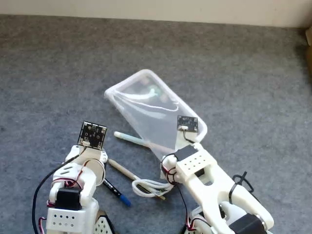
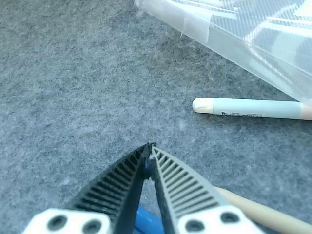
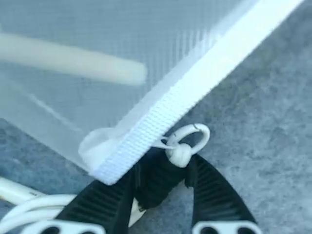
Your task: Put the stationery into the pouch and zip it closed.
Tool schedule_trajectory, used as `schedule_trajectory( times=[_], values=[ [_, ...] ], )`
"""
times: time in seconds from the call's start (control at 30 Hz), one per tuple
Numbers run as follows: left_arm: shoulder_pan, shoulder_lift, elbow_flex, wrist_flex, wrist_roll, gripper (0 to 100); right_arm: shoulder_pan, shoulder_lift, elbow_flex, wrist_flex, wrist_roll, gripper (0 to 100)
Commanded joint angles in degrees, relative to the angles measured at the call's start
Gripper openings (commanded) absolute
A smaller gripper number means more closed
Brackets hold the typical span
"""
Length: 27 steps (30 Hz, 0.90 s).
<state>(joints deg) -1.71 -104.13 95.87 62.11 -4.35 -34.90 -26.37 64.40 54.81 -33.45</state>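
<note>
A clear pouch [image 1: 151, 109] with a white zip tape [image 3: 195, 92] lies mid-table. My right gripper [image 3: 165, 163] is shut on a black piece next to the pouch's near corner, beside the white ring pull [image 3: 189, 140]. A pale green pen [image 1: 129, 138] lies against the pouch's left edge, its cap [image 2: 204, 105] ahead of my left gripper [image 2: 148, 146]. That gripper is shut on nothing, low over the carpet. A beige pencil [image 1: 124, 170] and a blue-capped pen [image 1: 117, 191] lie by the left arm. Through the pouch wall shows a pale stick [image 3: 73, 61]; I cannot tell whether it is inside or underneath.
A looped white cable [image 1: 148, 187] lies between the two arms, close to the right gripper [image 1: 170, 155]. Grey carpet [image 1: 243, 73] covers the table, with open room beyond and to both sides of the pouch. A small greenish item [image 1: 153, 90] shows inside the pouch's far end.
</note>
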Motion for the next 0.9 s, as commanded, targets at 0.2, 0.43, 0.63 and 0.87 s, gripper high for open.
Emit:
schedule_trajectory(
  times=[0.2, 0.43, 0.63, 0.87],
  values=[
    [-0.31, -0.22, 1.27, -1.14, 0.44, 1, 1.27, -0.31, -0.22, -2.59, 14.33, 0.3],
    [-0.31, -0.22, 1.27, -1.14, 0.44, 1, 1.27, -0.48, -1.10, 4.35, 15.30, 0.3],
    [-0.31, -0.22, 1.27, -1.14, 0.44, 1, 1.36, -0.48, -2.95, 4.62, 15.30, 0.3],
    [-0.31, -0.22, 1.27, -1.14, 0.44, 1, 1.01, -0.57, -3.03, 4.70, 15.30, 0.3]
  ],
)
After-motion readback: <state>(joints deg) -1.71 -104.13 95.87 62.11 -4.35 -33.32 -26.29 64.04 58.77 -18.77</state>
